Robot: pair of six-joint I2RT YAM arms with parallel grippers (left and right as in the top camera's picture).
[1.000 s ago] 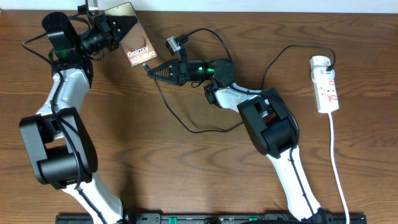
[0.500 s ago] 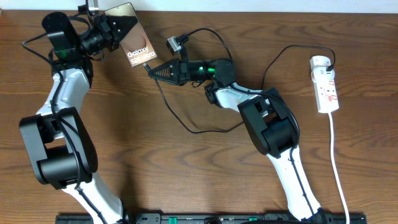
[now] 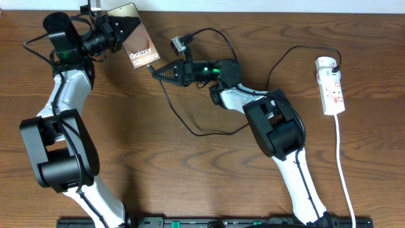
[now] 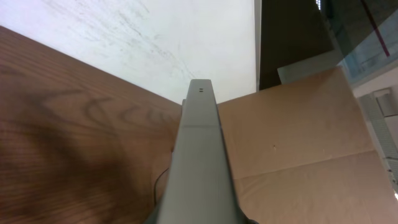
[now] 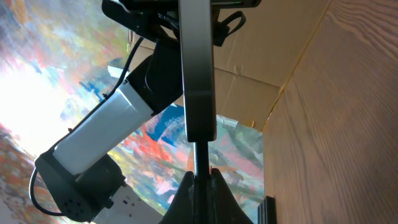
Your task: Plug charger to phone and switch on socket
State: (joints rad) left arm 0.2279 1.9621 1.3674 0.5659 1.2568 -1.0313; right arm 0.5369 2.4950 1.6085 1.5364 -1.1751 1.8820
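Observation:
My left gripper (image 3: 121, 28) is shut on the phone (image 3: 137, 39), a bronze-brown slab with white "Galaxy" lettering, held tilted above the table at the far left. In the left wrist view the phone's grey edge (image 4: 199, 155) runs up the middle. My right gripper (image 3: 155, 71) is shut on the charger's black plug tip (image 5: 200, 158), which meets the phone's lower end (image 5: 199, 93). The black charger cable (image 3: 190, 126) loops over the table to the socket (image 3: 331, 85), a white power strip with red switch marks at the right.
The socket's white cord (image 3: 345, 171) runs down the right side to the front edge. Cardboard stands beyond the table's side edges. Both arm bases stand at the front of the wooden table (image 3: 177, 177).
My right gripper has drawn slightly to the right, its tip still at the phone's lower end. The left arm and phone have not moved.

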